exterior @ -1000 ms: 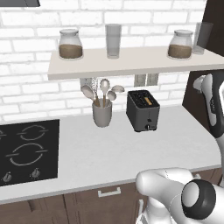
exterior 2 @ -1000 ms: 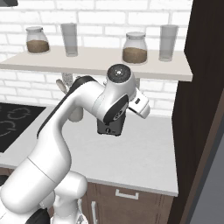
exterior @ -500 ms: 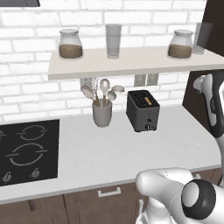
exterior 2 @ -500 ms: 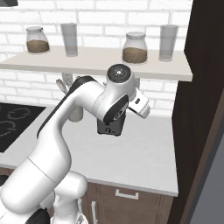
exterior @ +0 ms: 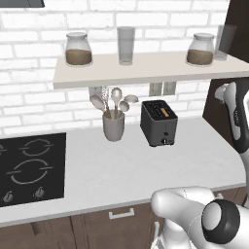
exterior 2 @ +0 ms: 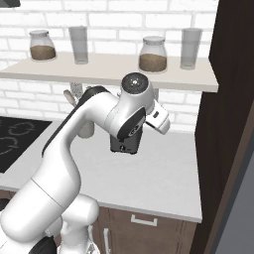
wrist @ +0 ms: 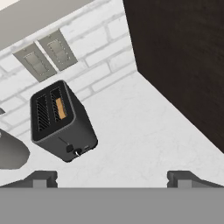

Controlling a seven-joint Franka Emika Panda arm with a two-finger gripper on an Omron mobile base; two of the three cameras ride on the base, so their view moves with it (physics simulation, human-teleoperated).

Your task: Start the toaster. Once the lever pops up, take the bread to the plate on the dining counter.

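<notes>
The white Franka Panda arm with dark joints rises from its base, bends at a rounded elbow and folds over at the top into a wrist joint capped by a dark disc. The hand points downward and away. The two-finger gripper stands with its jaws spread wide apart, nothing between its small dark fingertips.

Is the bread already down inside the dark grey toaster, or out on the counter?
In: the tan bread slice sits edge-up in one slot of the dark grey two-slot toaster, which stands upright.
</notes>
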